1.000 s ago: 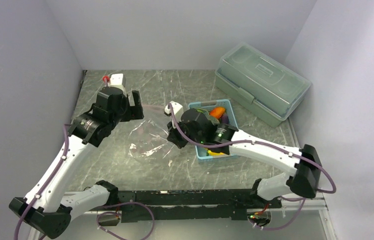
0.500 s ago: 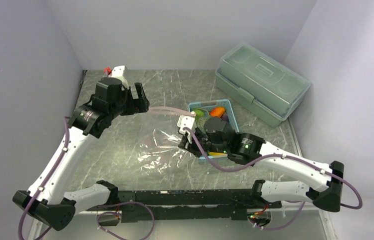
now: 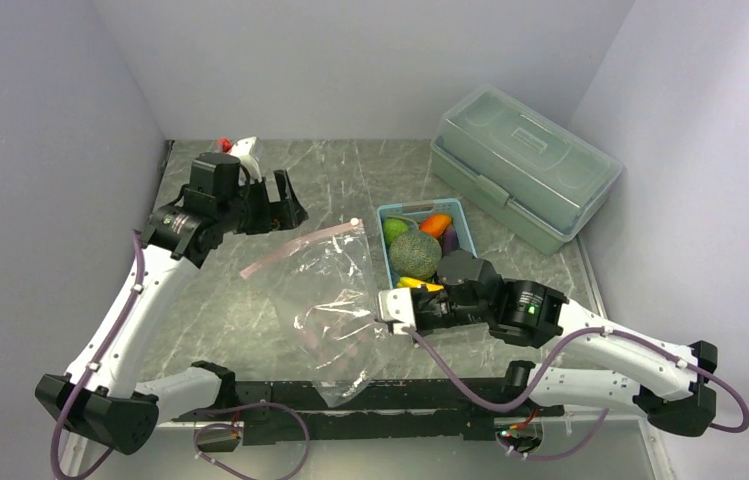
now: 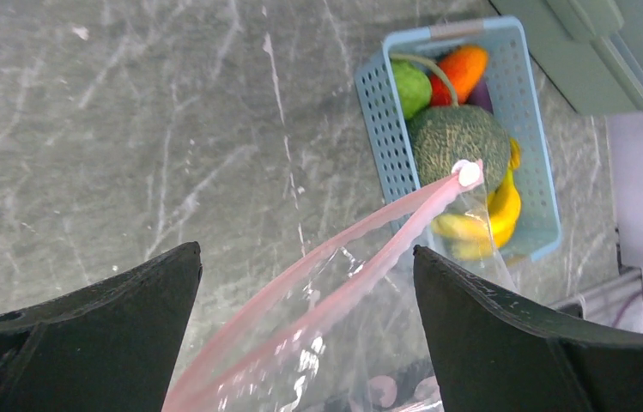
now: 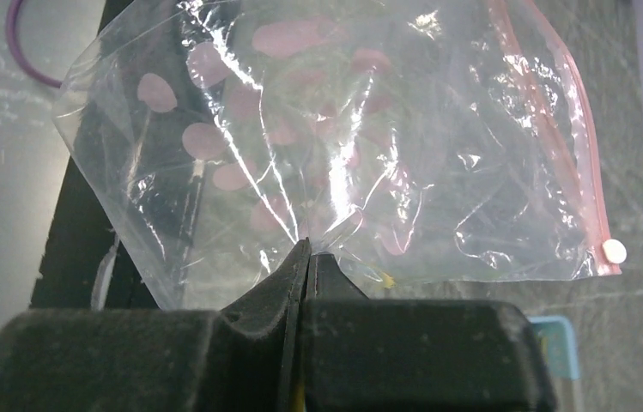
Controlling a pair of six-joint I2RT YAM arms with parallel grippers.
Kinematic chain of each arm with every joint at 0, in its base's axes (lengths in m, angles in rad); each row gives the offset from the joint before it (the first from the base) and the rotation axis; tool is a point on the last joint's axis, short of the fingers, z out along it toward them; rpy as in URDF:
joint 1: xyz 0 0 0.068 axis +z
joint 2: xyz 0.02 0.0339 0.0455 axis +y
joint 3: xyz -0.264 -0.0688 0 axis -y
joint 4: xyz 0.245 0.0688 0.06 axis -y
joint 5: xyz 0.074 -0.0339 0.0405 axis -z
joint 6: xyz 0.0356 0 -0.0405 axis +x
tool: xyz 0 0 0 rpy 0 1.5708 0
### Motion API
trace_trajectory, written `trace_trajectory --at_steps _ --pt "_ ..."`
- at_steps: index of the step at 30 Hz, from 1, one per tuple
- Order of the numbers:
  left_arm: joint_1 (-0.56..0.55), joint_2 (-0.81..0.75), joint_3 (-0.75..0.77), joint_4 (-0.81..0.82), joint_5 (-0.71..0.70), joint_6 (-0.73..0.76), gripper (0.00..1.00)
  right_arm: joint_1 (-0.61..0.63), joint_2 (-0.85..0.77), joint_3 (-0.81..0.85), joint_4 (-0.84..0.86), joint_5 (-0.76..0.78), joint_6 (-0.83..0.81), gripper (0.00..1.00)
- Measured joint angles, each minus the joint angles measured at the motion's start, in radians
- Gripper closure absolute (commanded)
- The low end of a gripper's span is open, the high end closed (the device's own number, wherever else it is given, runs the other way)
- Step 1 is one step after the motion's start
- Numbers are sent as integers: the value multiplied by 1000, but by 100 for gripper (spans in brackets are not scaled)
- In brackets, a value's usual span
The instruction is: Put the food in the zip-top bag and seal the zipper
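Clear plastic: we pinch the zip-top bag (image 3: 335, 300) in our right gripper (image 5: 305, 254), jaws pressed together; our left gripper (image 3: 282, 205) gapes wide above its pink zipper (image 4: 369, 236); the food (image 3: 415, 252) lies in the basket (image 4: 378, 112).

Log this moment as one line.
left gripper: open, holding nothing | right gripper: shut on zip-top bag | food: in blue basket | zipper: not gripped

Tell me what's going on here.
The right hand is shut, pinching a fold of the clear zip-top bag and holding it beside the blue basket. The left hand is open over the pink zipper, gripping nothing. The bag looks empty; the melon, bananas and the rest sit in the basket.
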Motion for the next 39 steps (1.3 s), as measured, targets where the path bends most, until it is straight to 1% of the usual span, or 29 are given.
trace_trajectory --at_steps 6,13,21,31,39 --pt "1 0 -35 -18 118 15 1 6 -10 1 -51 -69 -138 100" --pt "11 -15 -71 -32 236 32 1 7 -11 11 -89 -111 -210 100" --pt "22 -63 -117 -40 365 38 1 7 -63 14 -99 -128 -224 100" --pt "22 -110 -119 -41 503 33 6 7 -129 14 -124 -127 -227 100" --pt "22 -114 -147 -51 566 25 7 7 -186 14 -131 -123 -227 100"
